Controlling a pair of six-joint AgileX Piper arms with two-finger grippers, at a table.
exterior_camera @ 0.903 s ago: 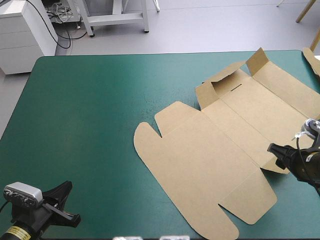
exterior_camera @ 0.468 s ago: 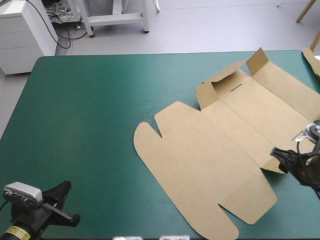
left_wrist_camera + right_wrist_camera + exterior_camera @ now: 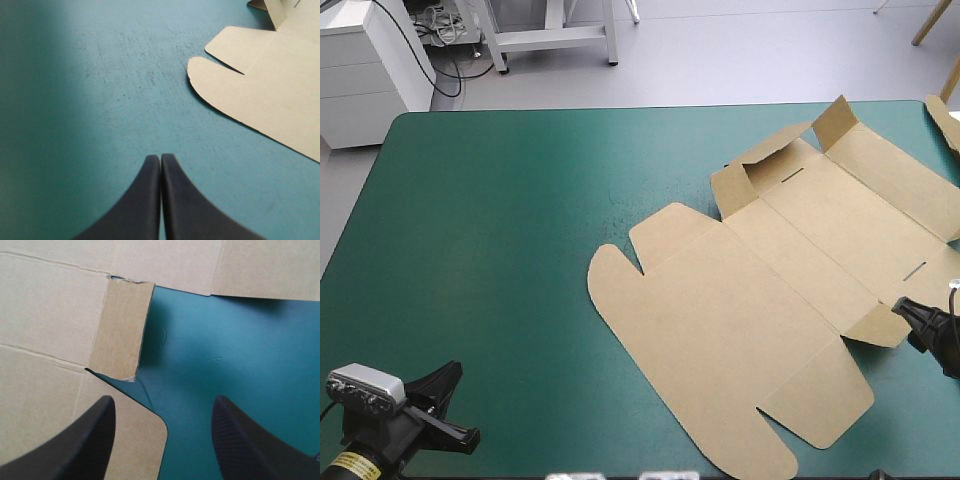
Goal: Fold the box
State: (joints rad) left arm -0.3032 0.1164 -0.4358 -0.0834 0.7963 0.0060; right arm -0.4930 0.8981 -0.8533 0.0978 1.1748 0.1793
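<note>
Right gripper (image 3: 163, 405) has backed off toward the table's right edge since just before. It was over the box's right rim and now sits just off it, fingers spread, holding nothing. The small side flap (image 3: 120, 330) lies ahead of it, slightly lifted and not gripped.

The box (image 3: 750, 300) hasn't shifted. It's still a mostly flat brown sheet on the right half of the teal-green cover (image 3: 500, 250), with only the far end walls partly raised.

My read: no fold gained on that side, so it needs a fresh approach to the flap.

Left gripper (image 3: 160, 159) is unchanged, parked at the near-left corner with fingers pressed together, well apart from the box.

Count:
- 1 box
- 2 grippers
- 2 slots showing in the panel
- 1 edge of other board (image 3: 946, 118) at the far-right table edge
</note>
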